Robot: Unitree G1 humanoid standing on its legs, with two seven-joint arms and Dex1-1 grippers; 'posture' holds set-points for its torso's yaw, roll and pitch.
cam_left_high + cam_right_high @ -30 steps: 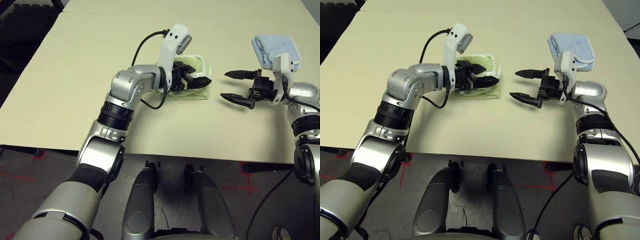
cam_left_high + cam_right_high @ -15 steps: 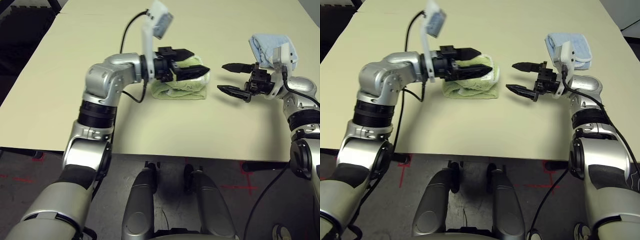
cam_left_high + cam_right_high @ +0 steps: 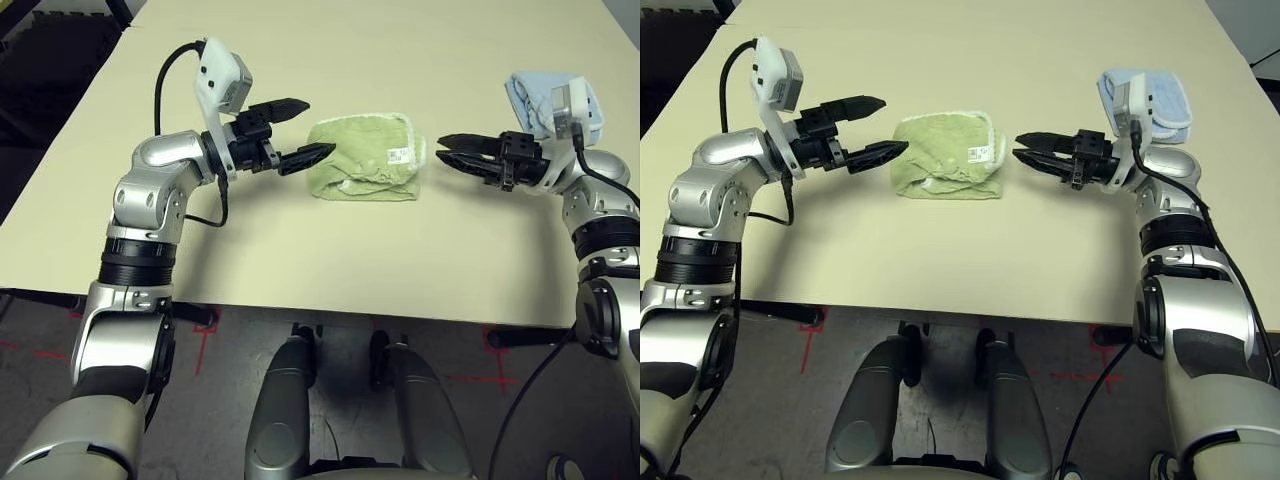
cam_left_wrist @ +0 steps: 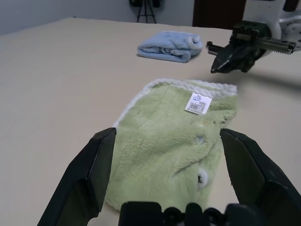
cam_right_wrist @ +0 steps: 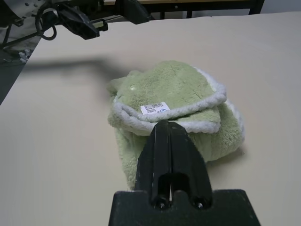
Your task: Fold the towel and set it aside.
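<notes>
towel (image 3: 364,160) lay folded into a small thick bundle on the table (image 3: 300,260), about midway between the side edges, its white tag facing up and nothing touching it. a second before, the left gripper (image 3: 294,130) had been pressed onto that bundle; it had since lifted off and swung away toward the table's left edge, and it hung just beside the towel with its fingers wide apart and empty. the right gripper (image 3: 450,154) had stood open a second earlier; now its fingers were pressed together on nothing, their tips close to the towel's right side but apart from it. a light blue cloth (image 3: 545,100) sat near the right edge, beyond the right arm. judging from this, the folding looked done and the towel released, so only setting it aside seemed left.
</notes>
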